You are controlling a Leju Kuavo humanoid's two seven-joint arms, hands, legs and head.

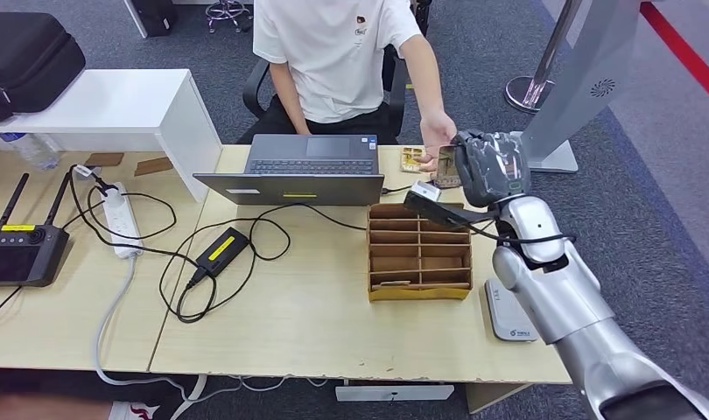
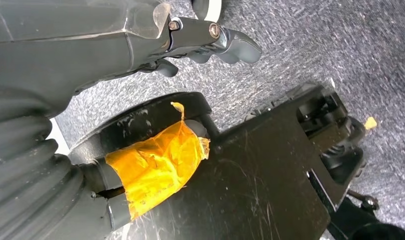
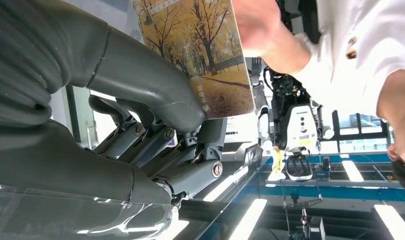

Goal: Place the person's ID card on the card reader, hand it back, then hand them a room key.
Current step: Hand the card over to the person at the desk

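While the card (image 3: pixel 203 47), printed with autumn trees, sits pinched between my right hand's (image 1: pixel 491 166) thumb and fingers (image 3: pixel 140 135), the person's hand (image 1: pixel 437 138) grips its other end, above the desk's (image 1: pixel 316 324) far right corner. Nearer me along the right edge stand a slotted box (image 1: pixel 418 254) and the reader (image 1: pixel 508 319). My left hand (image 2: pixel 210 42) hangs over carpet, fingers only slightly bent, holding nothing.

Card with autumn-tree picture (image 3: pixel 200 47): one end cut off by right wrist picture's edge, another corner hidden behind thick grey thumb (image 3: pixel 145 85); small print too small to read. In head view, right hand (image 1: pixel 489 168) covers most of it. Person in white T-shirt (image 1: pixel 333 48): head cut off at far edge. White card reader (image 1: pixel 508 317), near right on table (image 1: pixel 333 332): partly hidden behind silver forearm.
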